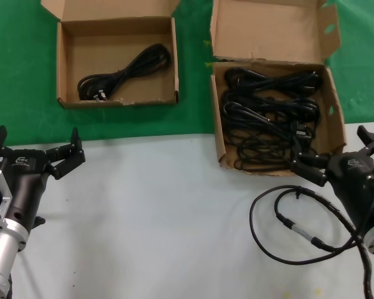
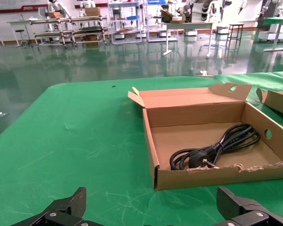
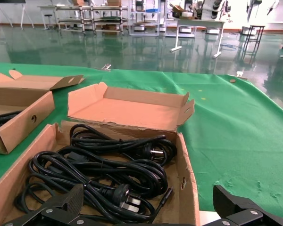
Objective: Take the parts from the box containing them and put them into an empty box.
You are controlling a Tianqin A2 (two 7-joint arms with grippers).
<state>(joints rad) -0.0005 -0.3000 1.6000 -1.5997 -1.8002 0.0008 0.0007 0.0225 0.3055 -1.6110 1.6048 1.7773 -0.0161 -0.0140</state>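
Fingers apart, left gripper [image 1: 34, 156], right gripper [image 1: 336, 156] | green cloth [image 1: 19, 75] | glossy workshop floor [image 2: 61, 61]

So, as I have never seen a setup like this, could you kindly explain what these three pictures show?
It is a two-armed robot. One picture looks down from its head; the other two come from cameras on its wrists. The left gripper waits open over the white table. The right gripper, also open and holding nothing, sits at the near edge of the full box, which holds several bundled power cords. The second box, on the green cloth, already holds one cord. A loose looped cable lies on the table.
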